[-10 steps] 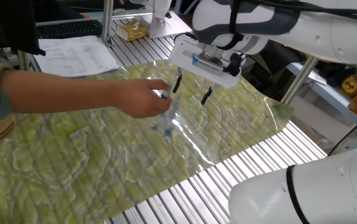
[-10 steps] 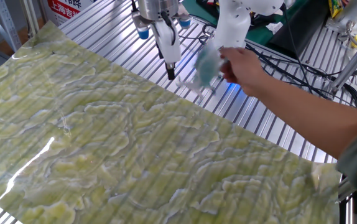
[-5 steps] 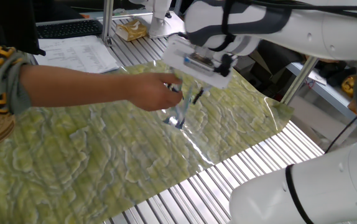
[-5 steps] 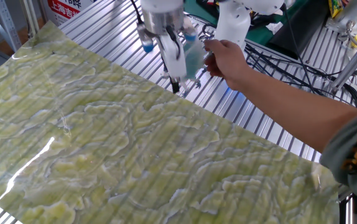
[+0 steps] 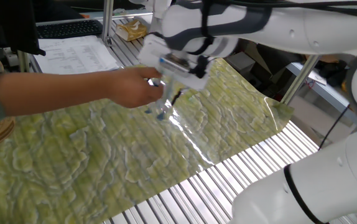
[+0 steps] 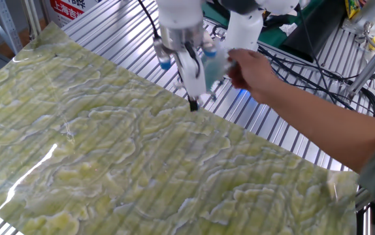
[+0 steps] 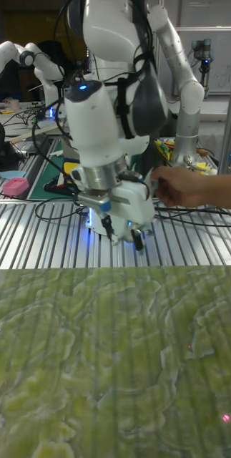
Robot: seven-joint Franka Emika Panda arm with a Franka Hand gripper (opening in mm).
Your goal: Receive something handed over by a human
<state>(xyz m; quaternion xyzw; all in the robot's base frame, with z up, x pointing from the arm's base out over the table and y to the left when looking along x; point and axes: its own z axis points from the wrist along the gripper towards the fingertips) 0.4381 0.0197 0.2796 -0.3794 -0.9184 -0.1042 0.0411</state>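
Green-veined plastic sheeting [image 5: 104,155] covers the ribbed metal table [image 6: 285,140]; since half a second ago the white two-finger gripper [image 5: 169,99] has shifted left, meeting the bare hand [image 5: 135,90], which holds the crinkly pale blue see-through bag [image 6: 213,64] beside its fingers. The gripper is fully open; no writing is legible

Green-patterned sheet [image 6: 109,170] on slatted table [image 6: 102,32]
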